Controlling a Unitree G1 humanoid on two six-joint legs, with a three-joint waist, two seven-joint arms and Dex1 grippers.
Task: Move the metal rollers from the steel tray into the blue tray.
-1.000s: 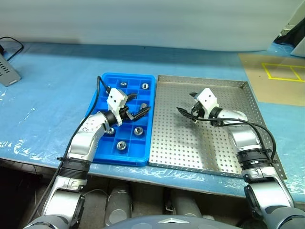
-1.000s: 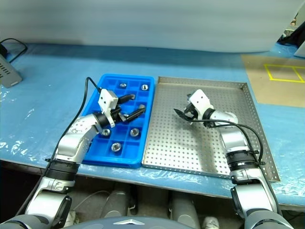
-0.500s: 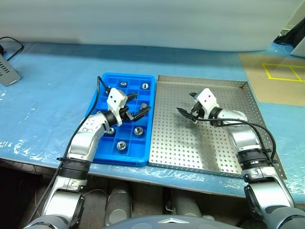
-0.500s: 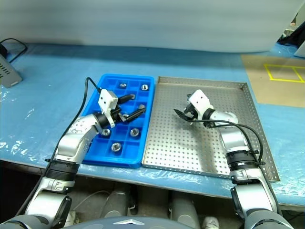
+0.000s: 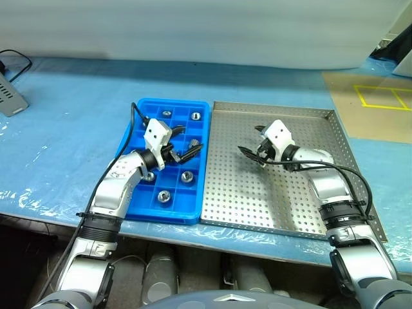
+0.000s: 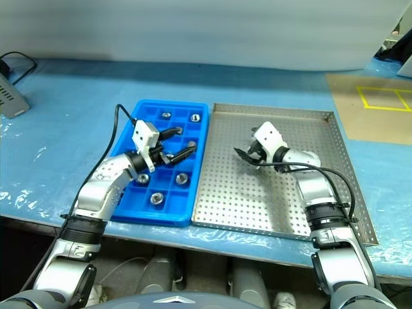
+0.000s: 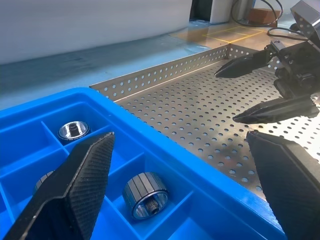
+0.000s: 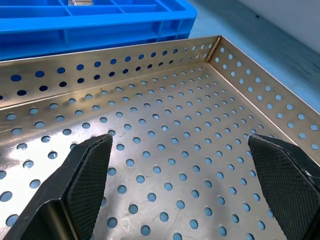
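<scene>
At the far left of the table [image 5: 64, 116], which is covered in blue sheeting, a grey box [image 5: 9, 96] with a black cable sits at the edge. Further right lies the blue tray [image 5: 143, 205], its small square compartments holding the metal rollers [image 5: 187, 176]: two in the far row, others nearer, one lying on its side in a compartment in the left wrist view. The left pincer [image 5: 187, 143] hangs above the middle of the blue tray with its two black fingers spread wide, released, gripping nothing and touching nothing; its tips reach toward the tray's right-hand wall. Just beside the blue tray, touching or almost touching along their long edges, lies the steel tray [image 5: 270, 212], a square of perforated metal with low rims; the part of its floor that shows carries no rollers. The right pincer [image 5: 253, 149] hovers over the middle of the steel tray, pointing toward the blue tray, fingers also spread wide and empty, clear of the holed floor beneath. At the far right of the table, yellow tape lines [image 5: 380, 96] mark a tan surface.
</scene>
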